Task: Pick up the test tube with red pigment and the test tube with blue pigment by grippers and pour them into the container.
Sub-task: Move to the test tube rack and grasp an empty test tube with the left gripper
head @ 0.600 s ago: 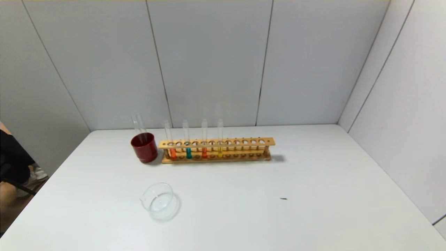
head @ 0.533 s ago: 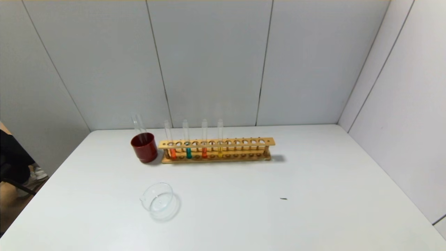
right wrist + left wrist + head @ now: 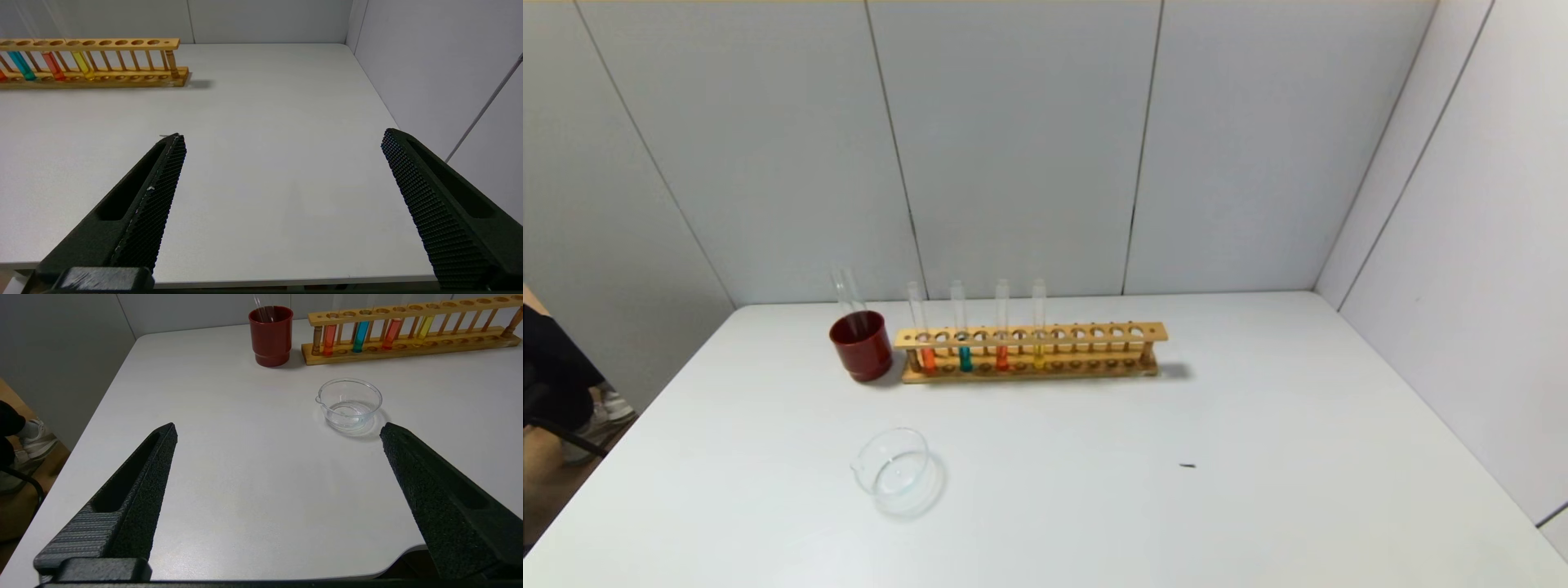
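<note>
Nothing has moved since the earlier frame: left pincer (image 3: 278, 430) and right pincer (image 3: 282, 136) hover spread wide, seemingly near the desk's (image 3: 1258, 490) front edge.

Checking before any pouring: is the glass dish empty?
Looks empty: the glass dish shows clear through to the white table, no coloured liquid inside.

The right gripper (image 3: 282, 136) hangs over the bare tabletop (image 3: 265, 122), fingers (image 3: 163, 171) spread wide; the wooden rack (image 3: 102, 77) stands well apart.
</note>
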`<move>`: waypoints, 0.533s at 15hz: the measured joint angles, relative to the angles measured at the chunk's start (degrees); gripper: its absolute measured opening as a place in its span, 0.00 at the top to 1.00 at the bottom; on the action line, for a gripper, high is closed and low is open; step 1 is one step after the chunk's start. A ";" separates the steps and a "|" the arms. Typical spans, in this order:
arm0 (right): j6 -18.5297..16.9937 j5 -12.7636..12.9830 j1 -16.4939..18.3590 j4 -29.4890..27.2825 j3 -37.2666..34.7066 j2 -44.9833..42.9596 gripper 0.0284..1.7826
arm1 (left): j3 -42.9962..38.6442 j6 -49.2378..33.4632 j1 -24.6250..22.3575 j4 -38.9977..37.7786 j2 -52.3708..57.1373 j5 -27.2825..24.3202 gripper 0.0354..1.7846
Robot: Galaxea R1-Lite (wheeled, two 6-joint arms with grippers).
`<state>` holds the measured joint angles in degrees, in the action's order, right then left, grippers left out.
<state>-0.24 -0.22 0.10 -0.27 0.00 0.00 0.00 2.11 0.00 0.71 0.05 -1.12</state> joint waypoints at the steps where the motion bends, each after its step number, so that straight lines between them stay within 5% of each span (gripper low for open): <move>1: 0.00 -0.02 0.00 0.00 0.00 0.00 0.02 | 0.00 0.26 0.00 0.02 0.00 -0.02 0.02; 8: 0.00 0.00 0.00 0.02 0.00 0.00 0.02 | 1.38 5.24 0.10 -0.82 -0.43 -2.54 0.02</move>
<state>-0.24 -0.22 0.10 -0.24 0.00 0.00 1.38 7.35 0.10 -0.11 -0.38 -3.66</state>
